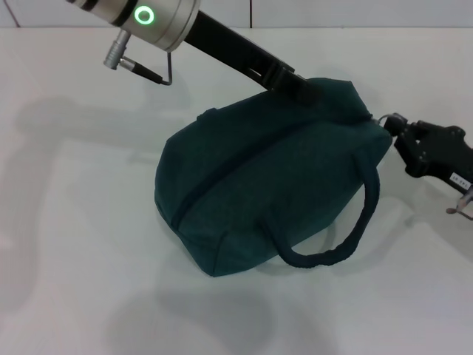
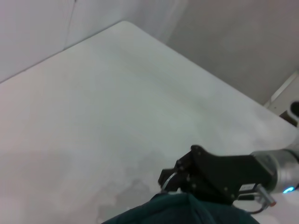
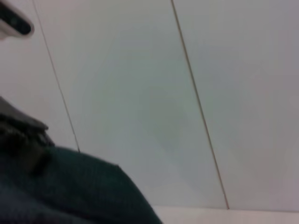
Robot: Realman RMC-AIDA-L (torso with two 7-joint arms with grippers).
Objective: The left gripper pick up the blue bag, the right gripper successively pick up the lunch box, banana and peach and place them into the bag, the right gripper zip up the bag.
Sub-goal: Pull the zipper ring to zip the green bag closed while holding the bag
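The blue bag (image 1: 259, 185) lies tilted on the white table, its zip line closed along the top and one handle loop (image 1: 347, 237) hanging at the front. My left gripper (image 1: 307, 89) reaches in from the upper left and is shut on the fabric at the bag's raised top end. My right gripper (image 1: 388, 126) is at the bag's right end, shut on the small metal zip pull (image 1: 383, 118). The left wrist view shows the right gripper (image 2: 169, 179) against the bag's edge (image 2: 182, 212). The bag's fabric (image 3: 70, 186) fills a corner of the right wrist view. Lunch box, banana and peach are out of view.
The white table (image 1: 81, 244) spreads around the bag, with bare surface to the left and front. A pale panelled wall (image 3: 187, 93) stands behind. The table's far corner (image 2: 124, 22) shows in the left wrist view.
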